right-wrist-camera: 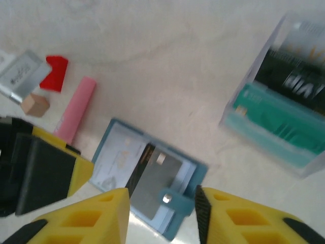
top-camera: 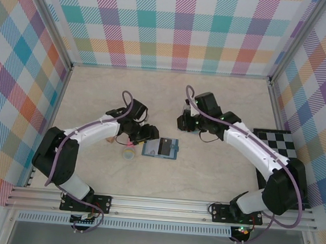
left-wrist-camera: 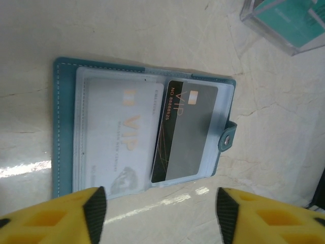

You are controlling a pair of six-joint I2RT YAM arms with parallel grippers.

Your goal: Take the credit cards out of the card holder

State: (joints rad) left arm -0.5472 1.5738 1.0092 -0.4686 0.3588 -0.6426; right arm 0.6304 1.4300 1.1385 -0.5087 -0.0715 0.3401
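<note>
Your left end effector (left-wrist-camera: 160,208) and right end effector (right-wrist-camera: 161,208) hover parted and empty by the card holder (left-wrist-camera: 66,127), lying open on the surface (left-wrist-camera: 127,30) with a black credit card (left-wrist-camera: 188,132) sleeved inside.

"VIP" on the black card (left-wrist-camera: 185,134)

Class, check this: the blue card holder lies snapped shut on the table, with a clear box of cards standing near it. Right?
Wrong in one respect: the card holder lies open, not shut. The left wrist view shows a pale card and a dark card in its pockets. The clear box of cards does stand near it.
</note>
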